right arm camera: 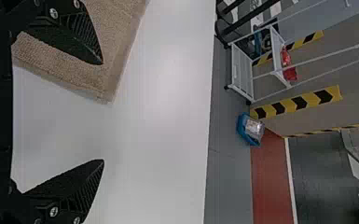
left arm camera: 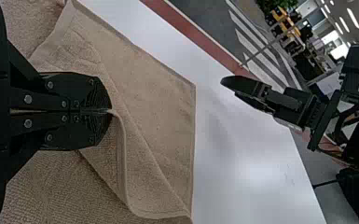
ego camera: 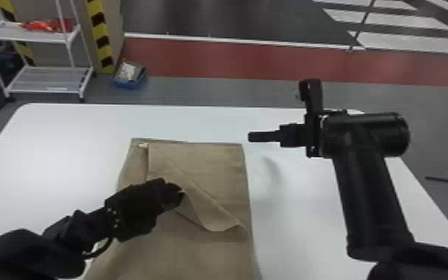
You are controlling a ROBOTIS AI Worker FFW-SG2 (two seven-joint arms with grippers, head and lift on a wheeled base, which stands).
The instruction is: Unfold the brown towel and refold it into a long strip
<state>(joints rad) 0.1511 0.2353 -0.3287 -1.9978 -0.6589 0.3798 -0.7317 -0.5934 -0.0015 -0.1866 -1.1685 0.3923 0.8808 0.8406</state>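
The brown towel (ego camera: 182, 255) lies on the white table (ego camera: 63, 145), folded in layers, its body running toward six o'clock if twelve points straight away from the robot. On its upper face a loose flap (ego camera: 216, 218) is turned back on the diagonal, its free corner at about four o'clock from the flap's middle.

At the flap's ten o'clock, the left gripper (left arm camera: 110, 111) is clenched on a thin pinch of the towel's edge. The right gripper (right arm camera: 103, 112) holds nothing, its fingers spread wide above the table between one and two o'clock, near the towel's far right corner.

The job looks to be in its early part: one layer is partly peeled up, but the towel is far from opened out, and no long strip exists. What remains is to spread the layers, flatten them, then fold lengthwise into a narrow band. The next move probably calls for drawing the pinched edge clear; so slight a grip could slip or drag the layers beneath.
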